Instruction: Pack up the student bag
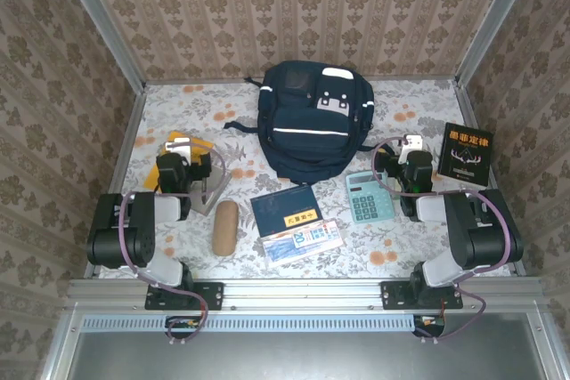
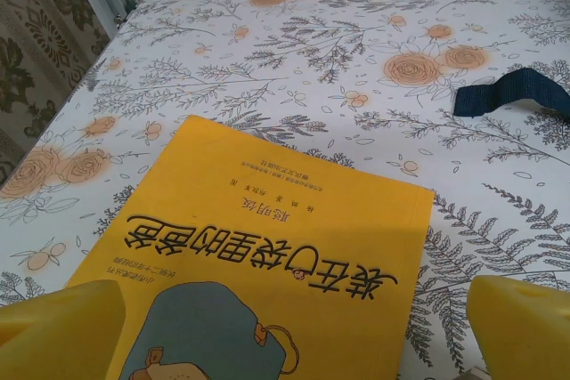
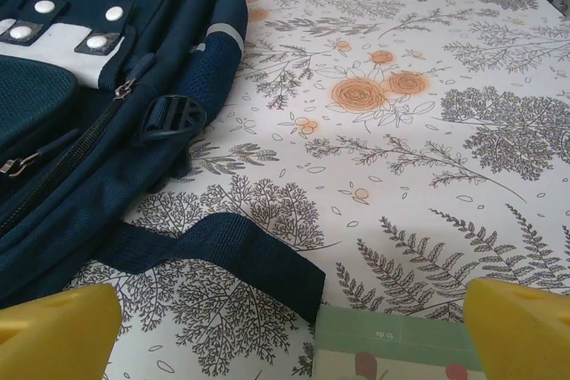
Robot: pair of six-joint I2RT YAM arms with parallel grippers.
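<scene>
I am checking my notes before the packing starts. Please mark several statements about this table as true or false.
1. The student bag lies at the far middle of the table. True.
2. The black book is inside the bag. False: it lies on the table, right of the bag.
3. The left claw is above a yellow book. True.
4. The right claw is shut. False: it stands open, holding nothing.

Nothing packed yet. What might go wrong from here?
1. The student bag looks zipped shut, so items may just pile on it.
2. Its loose strap ends beside the calculator; the open right pincer might snag it.
3. The yellow book lies flat under the open left pincer, likely hard to pinch.
</scene>
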